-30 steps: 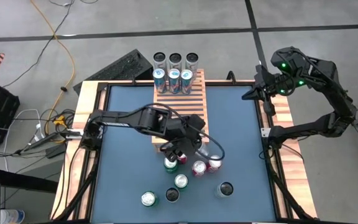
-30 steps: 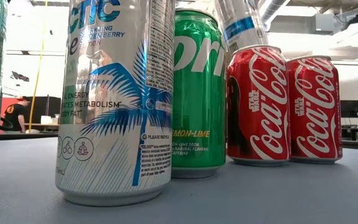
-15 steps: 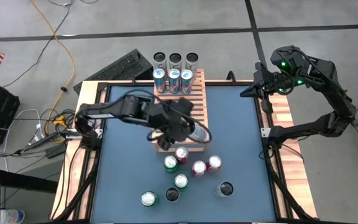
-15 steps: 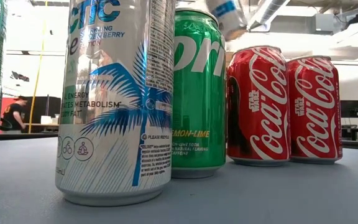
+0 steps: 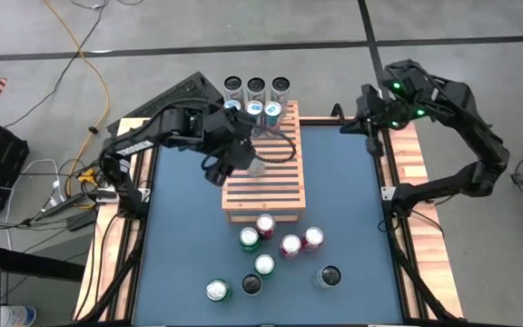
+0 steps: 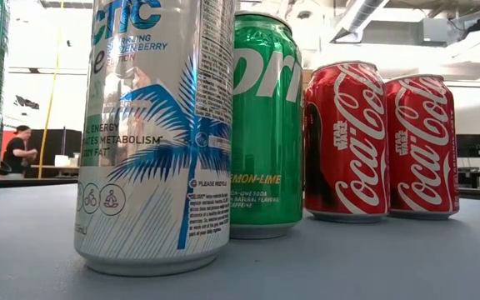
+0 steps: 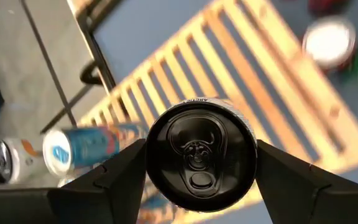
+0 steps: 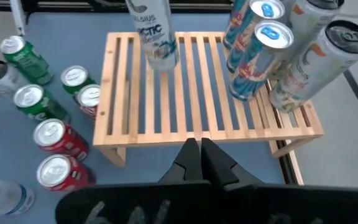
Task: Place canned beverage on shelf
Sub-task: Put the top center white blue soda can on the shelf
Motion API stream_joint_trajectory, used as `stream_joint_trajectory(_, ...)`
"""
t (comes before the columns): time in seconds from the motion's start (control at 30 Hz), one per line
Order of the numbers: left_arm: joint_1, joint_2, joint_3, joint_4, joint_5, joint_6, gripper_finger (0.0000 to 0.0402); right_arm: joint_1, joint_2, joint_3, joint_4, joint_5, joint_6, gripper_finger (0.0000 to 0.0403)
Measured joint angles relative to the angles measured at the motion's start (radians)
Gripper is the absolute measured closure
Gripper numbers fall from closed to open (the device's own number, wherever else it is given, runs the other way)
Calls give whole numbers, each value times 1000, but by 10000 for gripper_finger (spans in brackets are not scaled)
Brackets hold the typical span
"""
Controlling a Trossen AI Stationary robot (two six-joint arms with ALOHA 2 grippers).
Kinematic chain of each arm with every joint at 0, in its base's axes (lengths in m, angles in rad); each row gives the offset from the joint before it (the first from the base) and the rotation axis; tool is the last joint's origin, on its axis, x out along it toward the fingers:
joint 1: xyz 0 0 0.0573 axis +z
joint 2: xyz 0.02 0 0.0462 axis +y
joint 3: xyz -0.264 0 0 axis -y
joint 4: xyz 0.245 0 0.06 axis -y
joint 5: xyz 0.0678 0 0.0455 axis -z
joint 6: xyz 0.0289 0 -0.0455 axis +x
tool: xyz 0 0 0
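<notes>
The left gripper point(image 5: 248, 163) hangs over the slatted shelf point(image 5: 280, 186), near its left side and a little short of the row of cans at the back, with its two dark fingers point(image 7: 120, 177) closed against the sides of a white canned beverage point(image 8: 153, 31). In the left wrist view the can's dark top point(image 7: 201, 155) fills the gap between them, pull-tab facing the camera. From the right wrist view the can stands upright just above the slats (whether its base touches the wood cannot be told).

The shelf sits at the table's far middle. Three blue-and-silver cans point(image 5: 252, 112) stand along its back edge, and three taller pale cans point(image 5: 256, 87) stand in a row just behind them.

In front of the shelf a loose cluster waits on the blue table point(image 5: 352, 209): green cans point(image 5: 249, 239), red cola cans point(image 5: 300, 242) and a few silver ones point(image 5: 217, 291).

The right gripper point(image 8: 197, 163) is held above the table's far right corner, its fingers pressed together and holding nothing.
</notes>
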Motion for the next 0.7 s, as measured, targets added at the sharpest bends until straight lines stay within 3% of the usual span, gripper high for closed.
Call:
stream_joint_trajectory(0.27, 102, 0, 0, -65, 10, 133, 158, -13, 83, 0, 86, -10, -9, 403)
stream_joint_trajectory(0.5, 195, -6, -6, -81, 159, 161, 158, -16, 152, 0, 115, -80, -72, 403)
stream_joint_trajectory(0.7, 262, -57, -5, -57, 201, 199, 158, -25, 188, 0, 169, -123, -79, 403)
